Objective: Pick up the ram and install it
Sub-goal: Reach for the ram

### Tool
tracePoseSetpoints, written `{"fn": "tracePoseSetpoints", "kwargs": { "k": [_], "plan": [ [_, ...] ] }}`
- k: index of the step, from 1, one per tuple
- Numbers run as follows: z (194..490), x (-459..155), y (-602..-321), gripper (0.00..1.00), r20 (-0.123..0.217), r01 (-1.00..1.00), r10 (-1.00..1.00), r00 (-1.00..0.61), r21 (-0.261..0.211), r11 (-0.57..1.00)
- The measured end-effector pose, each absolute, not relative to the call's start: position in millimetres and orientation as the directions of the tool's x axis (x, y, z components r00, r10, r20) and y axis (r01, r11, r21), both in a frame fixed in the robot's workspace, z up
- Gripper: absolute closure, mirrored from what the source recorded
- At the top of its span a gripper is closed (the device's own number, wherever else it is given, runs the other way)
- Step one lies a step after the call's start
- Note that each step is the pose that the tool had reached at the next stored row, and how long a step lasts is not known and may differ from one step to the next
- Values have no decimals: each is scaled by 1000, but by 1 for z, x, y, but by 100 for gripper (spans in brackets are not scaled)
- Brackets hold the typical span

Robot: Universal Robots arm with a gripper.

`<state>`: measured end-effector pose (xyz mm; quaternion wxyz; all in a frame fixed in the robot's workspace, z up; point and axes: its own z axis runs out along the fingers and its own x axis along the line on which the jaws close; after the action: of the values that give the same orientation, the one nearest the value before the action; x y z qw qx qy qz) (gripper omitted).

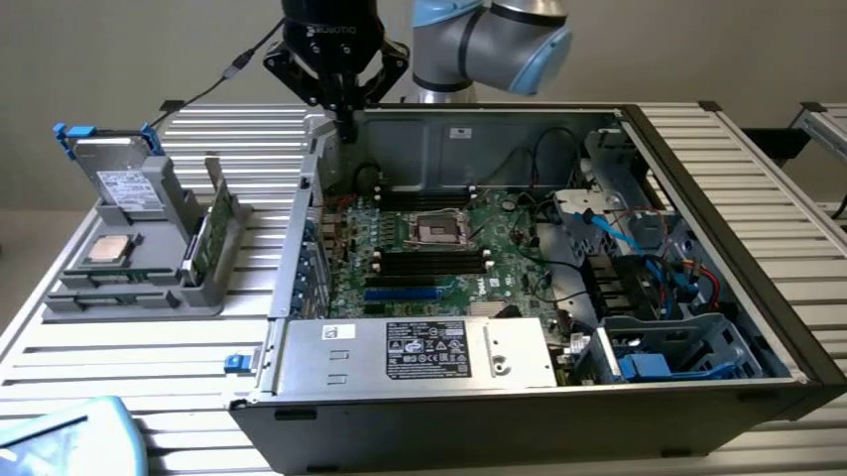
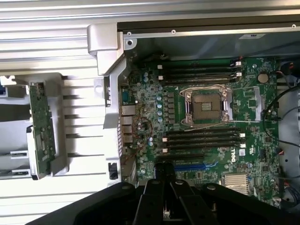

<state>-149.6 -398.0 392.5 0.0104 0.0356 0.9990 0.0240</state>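
My gripper hangs shut above the far corner of the open computer case, at the exterior view's left. In the wrist view its black fingers are pressed together over the motherboard, near the blue slot, and I see nothing between them. Two banks of long black memory slots flank the CPU socket. The ram is in the grey rack. One taller green board stands upright in the grey rack; it also shows in the wrist view.
The rack also carries a hard drive and a CPU. A power supply fills the case's near side; cables and drive cages crowd the exterior view's right. The slatted table surrounds the case.
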Motion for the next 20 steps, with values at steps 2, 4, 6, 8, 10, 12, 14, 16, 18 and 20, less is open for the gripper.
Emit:
{"fn": "tracePoseSetpoints", "kwargs": {
  "k": [2, 4, 6, 8, 10, 12, 14, 16, 18, 20],
  "plan": [
    [392, -158, -398, 90, -19, 71, 72, -997, 49, 996],
    [392, -168, -398, 90, -19, 71, 72, -997, 49, 996],
    [392, -177, -398, 90, -19, 71, 72, -997, 49, 996],
    [392, -186, -398, 90, -19, 71, 72, -997, 49, 996],
    [392, -195, -398, 90, -19, 71, 72, -997, 49, 996],
    [392, -204, -398, 90, -19, 71, 72, -997, 49, 996],
    [392, -213, -398, 90, -19, 71, 72, -997, 49, 996],
    [391, -222, -398, 90, -19, 71, 72, -997, 49, 996],
    [389, -231, -398, 90, -18, 71, 72, -997, 49, 996],
    [387, -240, -398, 90, -17, 71, 72, -997, 49, 996]
  ]
}}
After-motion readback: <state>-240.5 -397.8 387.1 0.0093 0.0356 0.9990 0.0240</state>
